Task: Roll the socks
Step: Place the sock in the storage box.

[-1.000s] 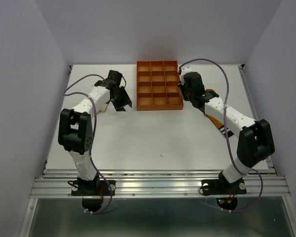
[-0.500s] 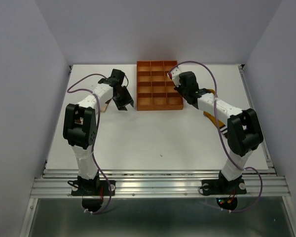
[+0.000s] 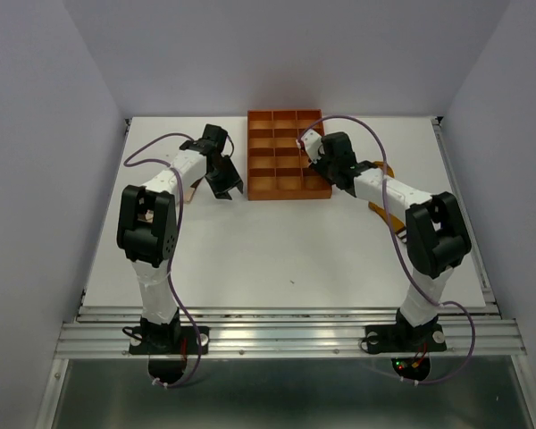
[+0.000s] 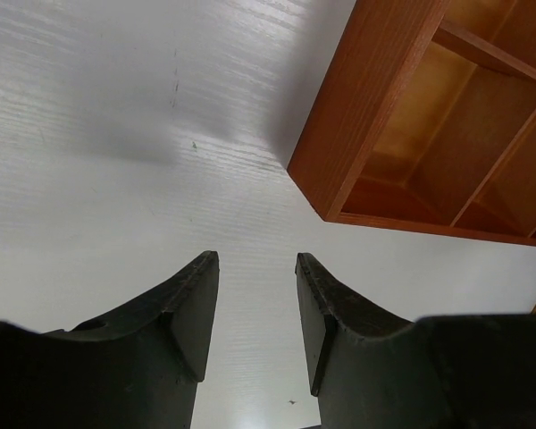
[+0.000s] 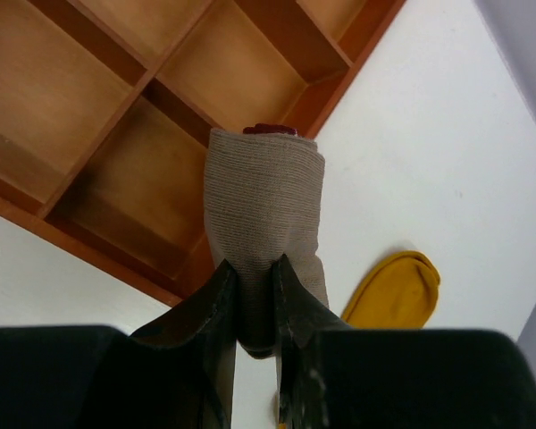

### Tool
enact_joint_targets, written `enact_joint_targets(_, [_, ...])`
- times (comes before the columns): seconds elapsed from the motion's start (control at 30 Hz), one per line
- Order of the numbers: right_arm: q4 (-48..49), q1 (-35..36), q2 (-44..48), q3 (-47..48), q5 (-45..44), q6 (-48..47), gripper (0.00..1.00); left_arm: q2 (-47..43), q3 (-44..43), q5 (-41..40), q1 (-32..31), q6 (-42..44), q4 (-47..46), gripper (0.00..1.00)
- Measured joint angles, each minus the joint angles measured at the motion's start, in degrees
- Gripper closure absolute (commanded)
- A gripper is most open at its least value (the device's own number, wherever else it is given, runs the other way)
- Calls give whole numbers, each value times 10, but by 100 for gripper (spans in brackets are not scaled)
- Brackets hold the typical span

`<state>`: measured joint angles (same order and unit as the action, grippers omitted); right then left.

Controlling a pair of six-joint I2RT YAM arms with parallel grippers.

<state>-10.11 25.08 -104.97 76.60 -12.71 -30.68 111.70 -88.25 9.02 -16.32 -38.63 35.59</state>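
My right gripper (image 5: 255,264) is shut on a rolled taupe sock (image 5: 263,188) with a bit of maroon cuff at its far end. It holds the roll above the right-hand compartments of the orange tray (image 5: 116,89). In the top view the right gripper (image 3: 309,143) hangs over the tray (image 3: 286,189). A mustard sock (image 5: 393,290) lies flat on the table right of the tray, partly under the right arm (image 3: 386,170). My left gripper (image 4: 257,259) is open and holds nothing, low over the table just left of the tray's front corner (image 4: 375,116). A tan sock edge (image 3: 189,190) peeks out under the left arm.
The tray has several square compartments, and those in view show nothing inside. White side walls close in the table (image 3: 277,250) on the left and right. A metal rail (image 3: 286,335) runs along the near edge by the arm bases.
My right gripper has turned and lowered the rolled taupe sock over the tray's right-hand compartments. The left gripper has barely shifted and stays open.
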Motion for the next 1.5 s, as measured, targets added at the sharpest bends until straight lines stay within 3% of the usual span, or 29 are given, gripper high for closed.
enact_joint_targets(0.6, [-38, -3, -60, 50, 101, 20, 99, 25, -23, 0, 0, 0, 0, 50])
enact_joint_targets(1.5, [-65, -10, -109, 75, 174, 97, 99, 97, -108, -12, -26, -2, -31, 52])
